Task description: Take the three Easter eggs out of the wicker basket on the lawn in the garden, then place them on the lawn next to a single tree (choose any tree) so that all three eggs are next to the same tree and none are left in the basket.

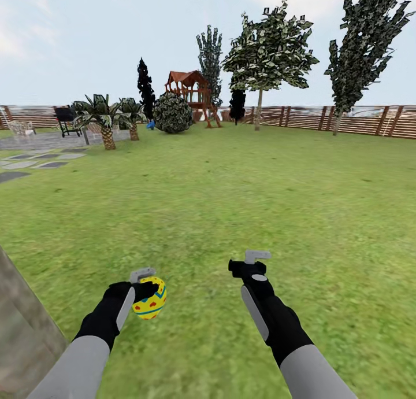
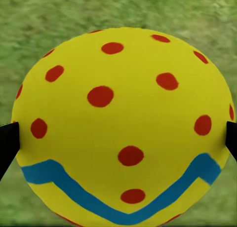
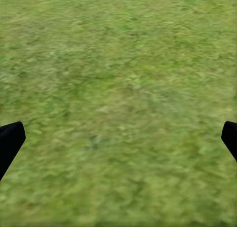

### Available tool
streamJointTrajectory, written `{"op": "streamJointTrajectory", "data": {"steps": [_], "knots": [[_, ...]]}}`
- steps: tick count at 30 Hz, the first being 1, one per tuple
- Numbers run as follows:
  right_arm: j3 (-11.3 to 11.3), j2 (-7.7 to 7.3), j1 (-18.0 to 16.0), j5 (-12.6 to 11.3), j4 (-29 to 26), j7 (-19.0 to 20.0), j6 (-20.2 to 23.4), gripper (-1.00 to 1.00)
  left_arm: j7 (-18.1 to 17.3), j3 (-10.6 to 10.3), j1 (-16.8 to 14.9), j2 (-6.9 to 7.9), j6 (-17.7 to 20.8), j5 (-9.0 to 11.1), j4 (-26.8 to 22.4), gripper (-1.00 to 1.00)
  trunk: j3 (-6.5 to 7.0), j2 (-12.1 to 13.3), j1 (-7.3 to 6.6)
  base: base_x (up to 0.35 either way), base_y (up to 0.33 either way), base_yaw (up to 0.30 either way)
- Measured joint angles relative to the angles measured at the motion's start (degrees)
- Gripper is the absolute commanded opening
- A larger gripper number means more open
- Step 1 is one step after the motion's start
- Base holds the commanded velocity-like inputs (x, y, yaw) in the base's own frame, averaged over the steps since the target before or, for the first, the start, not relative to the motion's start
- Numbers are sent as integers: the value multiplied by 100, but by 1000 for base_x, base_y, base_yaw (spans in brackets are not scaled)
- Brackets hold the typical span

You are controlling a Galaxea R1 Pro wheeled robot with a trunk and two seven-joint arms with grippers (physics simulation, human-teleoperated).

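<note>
While the left gripper (image 1: 144,289) grasps one egg (image 1: 150,298) above the lawn (image 1: 242,202) beside a trunk (image 1: 23,324), unplaced, the right gripper (image 1: 249,266) hangs spread, empty.

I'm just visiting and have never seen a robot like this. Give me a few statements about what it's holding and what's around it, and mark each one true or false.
1. The left end effector grips a yellow egg with red dots. True.
2. The right end effector also carries an egg. False: it is open and empty, with only lawn between its fingers.
3. The egg has a blue zigzag band. True, seen plainly in the left wrist view.
4. The red playset stands right beside the robot. False: it is far off, near the wooden fence.
5. The robot stands on the grey paving. False: it is over grass.
</note>
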Motion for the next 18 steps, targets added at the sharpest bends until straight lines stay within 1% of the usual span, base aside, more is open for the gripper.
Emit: {"op": "streamJointTrajectory", "data": {"steps": [7,9,12,14,18], "knots": [[-2,-1,0,0,-2,0,0,100,-44,2,75,8,-42,-3,10,-100,-126,-281,154,0,0,0],[-7,-6,1,0,-1,0,0,100,-51,3,78,10,-278,-16,122,-100,-162,-361,198,0,0,0],[-14,-12,1,-1,0,0,0,100,-38,1,77,27,-661,-14,507,-100,-216,-481,264,0,0,0],[-18,-15,0,0,0,0,0,100,-23,-1,77,33,-762,-14,626,-100,-251,-562,308,0,0,0],[-17,-15,2,0,0,0,0,100,-38,2,76,47,-825,-14,701,-100,-323,-722,396,0,0,0]]}}
